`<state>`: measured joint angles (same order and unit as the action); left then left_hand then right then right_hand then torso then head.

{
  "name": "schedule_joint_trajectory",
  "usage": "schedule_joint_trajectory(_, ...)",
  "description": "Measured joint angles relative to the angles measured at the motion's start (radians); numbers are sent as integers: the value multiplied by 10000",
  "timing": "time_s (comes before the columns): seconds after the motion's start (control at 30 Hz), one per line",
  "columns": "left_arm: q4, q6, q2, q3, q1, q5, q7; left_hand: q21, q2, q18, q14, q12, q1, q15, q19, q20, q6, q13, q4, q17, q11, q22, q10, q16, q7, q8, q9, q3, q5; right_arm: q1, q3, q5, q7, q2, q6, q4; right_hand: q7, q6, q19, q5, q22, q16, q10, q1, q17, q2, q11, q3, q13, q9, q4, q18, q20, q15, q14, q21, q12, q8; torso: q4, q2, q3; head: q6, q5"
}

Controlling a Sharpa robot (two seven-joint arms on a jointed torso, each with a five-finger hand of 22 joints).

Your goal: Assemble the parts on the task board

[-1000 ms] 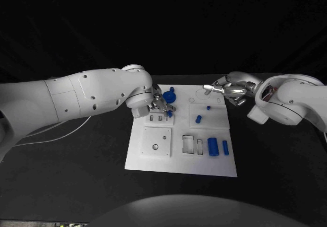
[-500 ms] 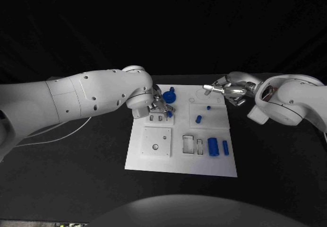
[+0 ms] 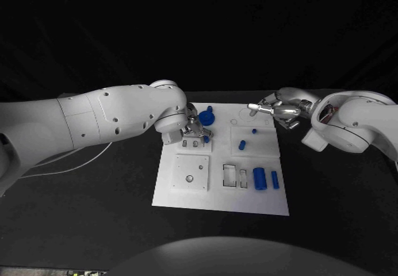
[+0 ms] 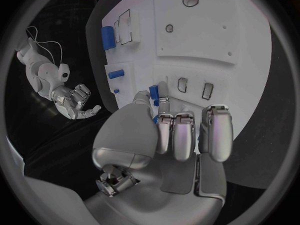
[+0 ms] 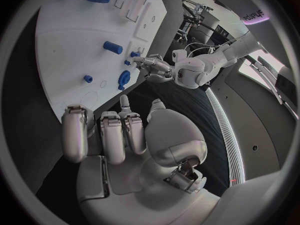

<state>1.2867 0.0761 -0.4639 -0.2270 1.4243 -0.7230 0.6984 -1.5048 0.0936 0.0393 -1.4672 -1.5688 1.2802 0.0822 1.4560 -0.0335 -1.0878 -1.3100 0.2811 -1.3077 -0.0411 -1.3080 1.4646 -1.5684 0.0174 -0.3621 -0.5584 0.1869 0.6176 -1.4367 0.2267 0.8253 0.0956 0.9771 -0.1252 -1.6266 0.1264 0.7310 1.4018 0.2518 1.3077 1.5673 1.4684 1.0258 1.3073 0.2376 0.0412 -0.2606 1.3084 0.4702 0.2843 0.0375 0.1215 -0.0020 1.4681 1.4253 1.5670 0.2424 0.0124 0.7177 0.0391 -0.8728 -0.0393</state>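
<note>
White task board [image 3: 222, 192] lies flat so the left hand [image 3: 193, 129] can pinch a small blue peg [image 4: 154, 92] over its slots, while the right hand [image 3: 274, 109] waits, fingers curled, holding nothing.

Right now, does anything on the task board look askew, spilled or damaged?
Nothing stands out. The task board lies flat on the table, and the loose blue parts, like the large cylinder, rest on it. The left hand pinches a small blue part over the board; the right hand hovers empty.
</note>
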Motion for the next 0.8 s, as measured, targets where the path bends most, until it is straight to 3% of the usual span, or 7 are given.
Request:
schedule_joint_trajectory(0.43,8,-33,-17,5,0,1,0,0,-82,-1,0,-1,211,0,37,36,36,1,24,1,-23,1,24,0,-35,-60,-252,-250,192,1,1,-1,16,-12,39,28,0,0,-36,38,-1,0,-36,51,5,-52,36,0,-1,11,0,1,-36,36,-36,-61,0,0,1,0,-4,0,-29)
schedule_joint_trajectory(0.67,52,-59,-57,9,1,-16,0,35,-227,-1,31,-1,355,40,0,72,36,8,13,2,-59,2,21,0,-34,-156,-471,-447,268,6,2,-1,21,-16,57,42,0,0,-71,38,-2,0,-36,51,7,-52,36,0,-1,10,0,1,-1,36,-36,-61,0,0,0,-1,-3,0,-44)
schedule_joint_trajectory(0.8,84,-90,-82,9,3,-53,0,35,-359,-1,-4,-1,489,75,0,72,98,9,28,2,-94,2,21,0,-82,-210,-652,-668,497,10,2,-1,24,-6,66,45,0,0,-71,38,-3,0,-35,51,7,-52,35,0,-1,10,0,1,-1,36,-36,-101,0,0,0,-1,-3,0,-56)
